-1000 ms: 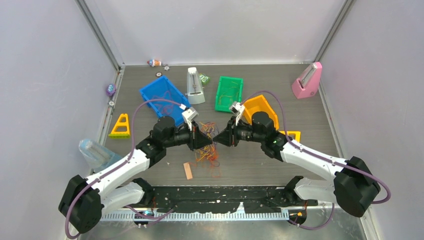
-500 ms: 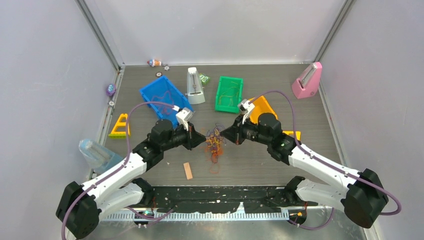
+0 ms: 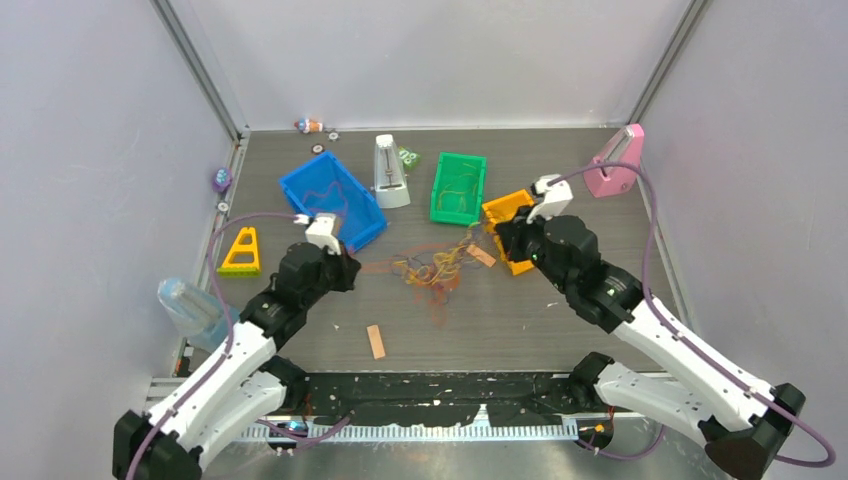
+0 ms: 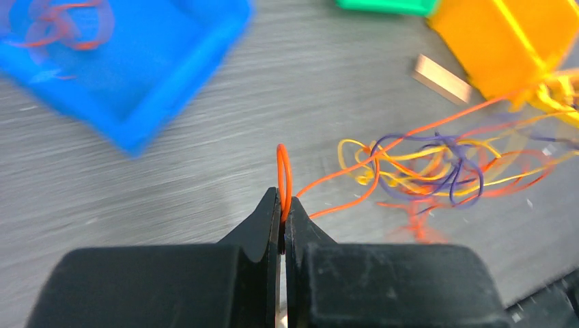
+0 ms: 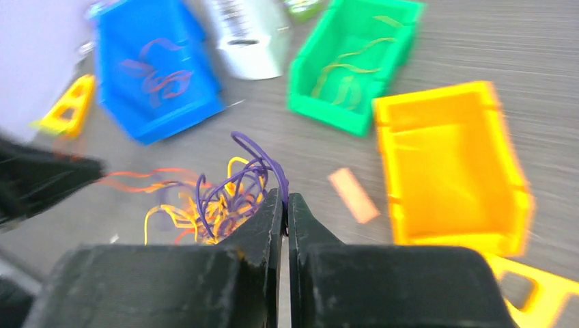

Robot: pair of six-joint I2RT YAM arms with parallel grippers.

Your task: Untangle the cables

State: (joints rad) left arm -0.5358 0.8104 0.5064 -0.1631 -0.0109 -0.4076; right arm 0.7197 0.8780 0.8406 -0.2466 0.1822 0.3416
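Observation:
The cables (image 3: 432, 268) are a loose tangle of orange, yellow and purple strands, stretched out on the table between the arms. My left gripper (image 3: 352, 268) sits left of the tangle. In the left wrist view it (image 4: 282, 201) is shut on an orange cable loop (image 4: 283, 171) that leads to the tangle (image 4: 437, 164). My right gripper (image 3: 497, 232) is up and right of the tangle. In the right wrist view it (image 5: 283, 198) is shut on a purple cable (image 5: 263, 154) rising from the tangle (image 5: 212, 201).
At the back stand a blue bin (image 3: 330, 195) holding red strands, a white metronome (image 3: 390, 175), a green bin (image 3: 458, 188) holding yellow strands, an orange bin (image 3: 505, 212) and a pink metronome (image 3: 615, 165). Tan strips (image 3: 376, 341) (image 3: 482, 256), a yellow triangle (image 3: 241, 252) and a clear bottle (image 3: 190, 305) lie about.
Both grippers have pulled apart, the left going left and the right going back-right. The tangle has been drawn out from a tight clump into a wide spread.

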